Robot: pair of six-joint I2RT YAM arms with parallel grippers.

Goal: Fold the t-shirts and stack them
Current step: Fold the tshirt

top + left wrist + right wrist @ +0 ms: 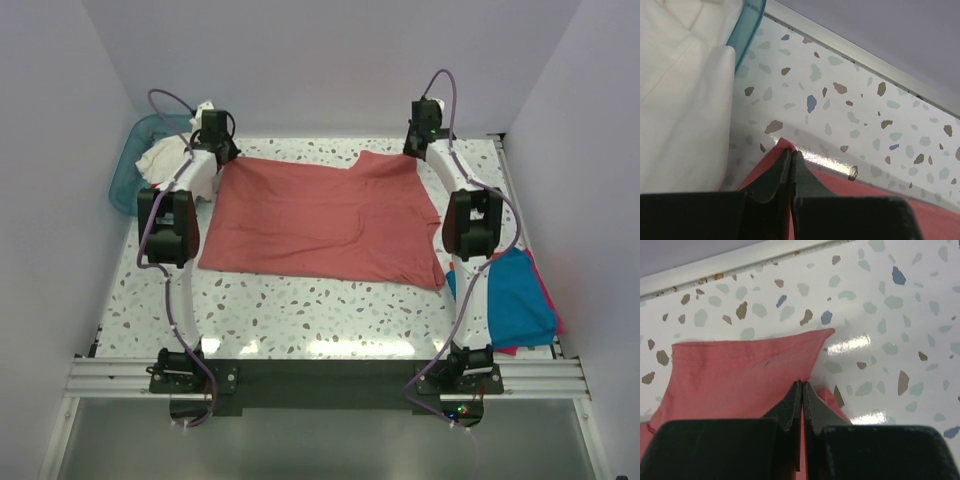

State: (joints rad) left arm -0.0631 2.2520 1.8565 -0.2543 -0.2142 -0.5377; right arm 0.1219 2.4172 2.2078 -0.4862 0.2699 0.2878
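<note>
The left gripper (791, 152) and right gripper (802, 384) pinch the salmon-red t-shirt (320, 215).

Site: robot lab test cell | Evidence: plain white walls (320, 60) round speckled table (300, 310); aluminium rail (110, 378) at near edge; two cabled arms (170, 230) bolted on.
</note>
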